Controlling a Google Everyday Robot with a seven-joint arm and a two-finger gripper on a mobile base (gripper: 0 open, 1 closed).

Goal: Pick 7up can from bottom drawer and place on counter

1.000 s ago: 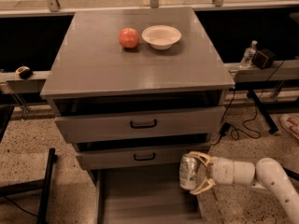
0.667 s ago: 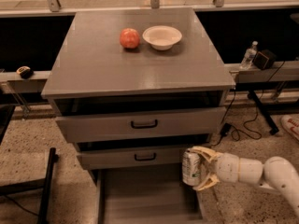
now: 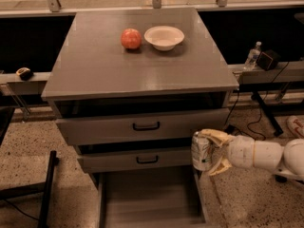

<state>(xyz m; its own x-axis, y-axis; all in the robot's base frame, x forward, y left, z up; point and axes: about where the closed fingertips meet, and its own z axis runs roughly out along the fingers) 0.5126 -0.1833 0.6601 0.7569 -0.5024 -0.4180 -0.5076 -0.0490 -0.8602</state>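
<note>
The 7up can (image 3: 201, 151) stands upright in the end effector (image 3: 209, 153), lifted clear of the bottom drawer (image 3: 147, 201) and not resting on anything. The pale fingers (image 3: 217, 137) are clamped on it from the right, one across its upper part and one curling under its lower part. The white arm (image 3: 259, 153) reaches in from 3 o'clock.

The bottom drawer is pulled out toward 6 o'clock, a plain grey tray with low side walls. In this view the can hangs over the back end of its right wall.

Behind the can, at about 9 o'clock of it, is the middle drawer (image 3: 118, 160), slightly pulled out, with a black handle. Above that is the top drawer (image 3: 104, 127), also partly pulled out.

Farther back lies the grey tabletop (image 3: 142, 70). Near its far edge, toward 12 o'clock, a red-orange apple (image 3: 131, 38) sits just beside a white bowl (image 3: 164, 37), the apple at the bowl's 9 o'clock. Both are well apart from the can.

Beyond the cabinet's right side, at 2 o'clock, a clear bottle (image 3: 252, 56) stands on a ledge.
</note>
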